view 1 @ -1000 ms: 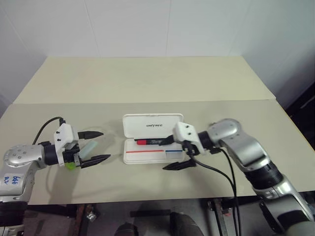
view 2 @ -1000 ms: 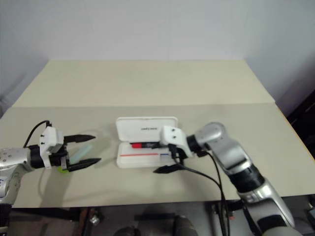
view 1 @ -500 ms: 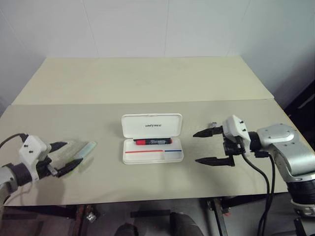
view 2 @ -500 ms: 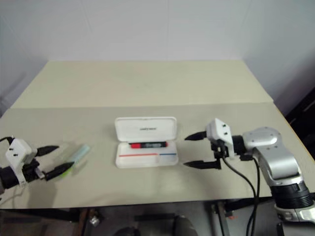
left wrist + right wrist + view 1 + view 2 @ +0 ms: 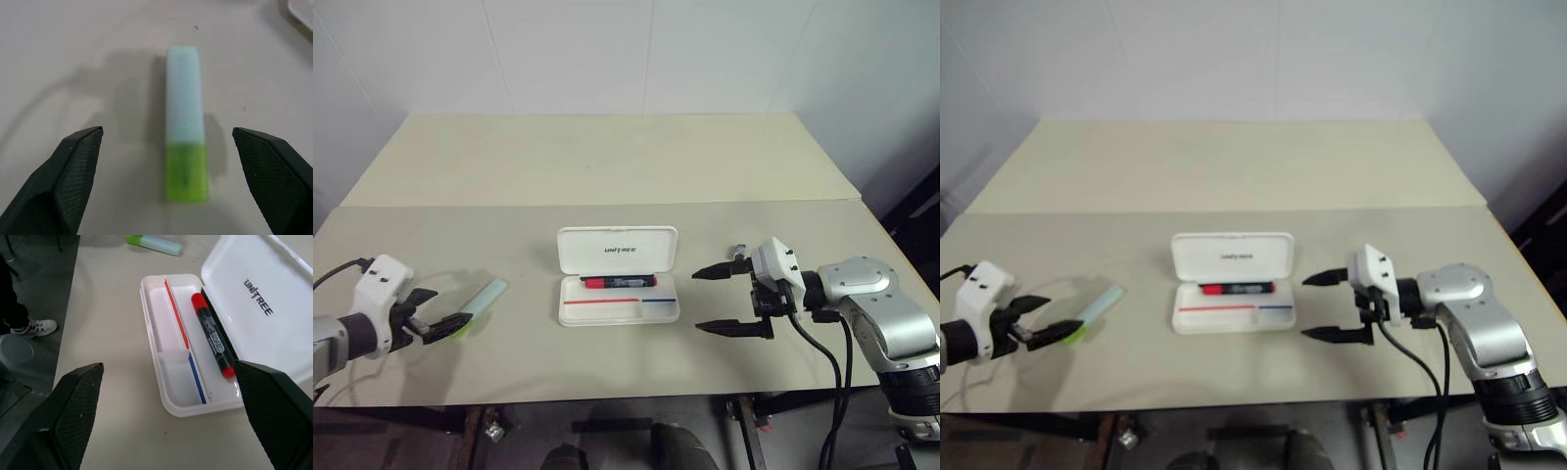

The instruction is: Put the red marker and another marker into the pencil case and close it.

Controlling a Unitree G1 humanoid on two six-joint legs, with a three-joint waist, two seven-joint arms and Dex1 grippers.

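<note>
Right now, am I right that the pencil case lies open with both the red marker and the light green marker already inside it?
Not quite: the pencil case lies open, but only the red marker is inside. The left eye view shows the light green marker still on the table, in front of the open left gripper.

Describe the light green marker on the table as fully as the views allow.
The light green marker is a flat, pale translucent highlighter-like stick with a brighter lime-green end section. It lies flat on the beige table, apart from the open pencil case and on its left. The left gripper hovers open at its lime end, fingers either side, not touching it.
</note>
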